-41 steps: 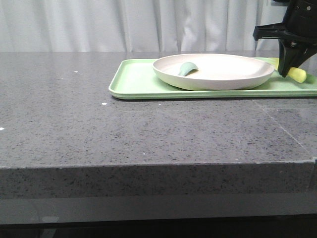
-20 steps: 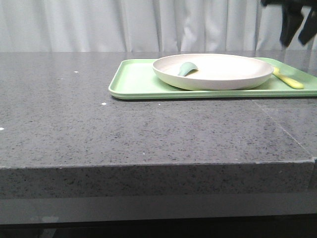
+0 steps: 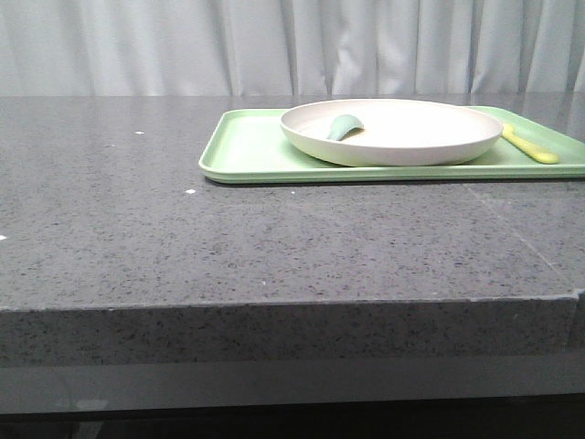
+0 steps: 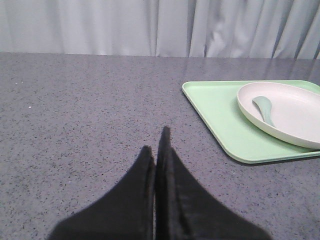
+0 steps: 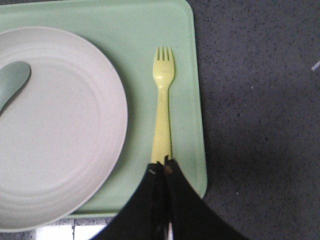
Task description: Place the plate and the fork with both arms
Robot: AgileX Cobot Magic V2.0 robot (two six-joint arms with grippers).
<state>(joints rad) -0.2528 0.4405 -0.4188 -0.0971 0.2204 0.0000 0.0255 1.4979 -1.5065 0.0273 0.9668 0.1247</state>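
Left fingers (image 4: 159, 150): pressed together, holding nothing, high over bare desk (image 3: 183, 238), well apart from the tray.
Tray (image 3: 247, 151): light green, flat on the desk's far right part.
Spoon (image 3: 345, 126): sage green, lying in the plate's left side.
Plate (image 3: 393, 131): cream-white, sitting on the tray.
Fork (image 5: 162, 107): pale yellow, flat on the tray just beside the plate's right rim, not touching it.
Right fingers (image 5: 164, 172): closed together, empty, above the fork's handle end.
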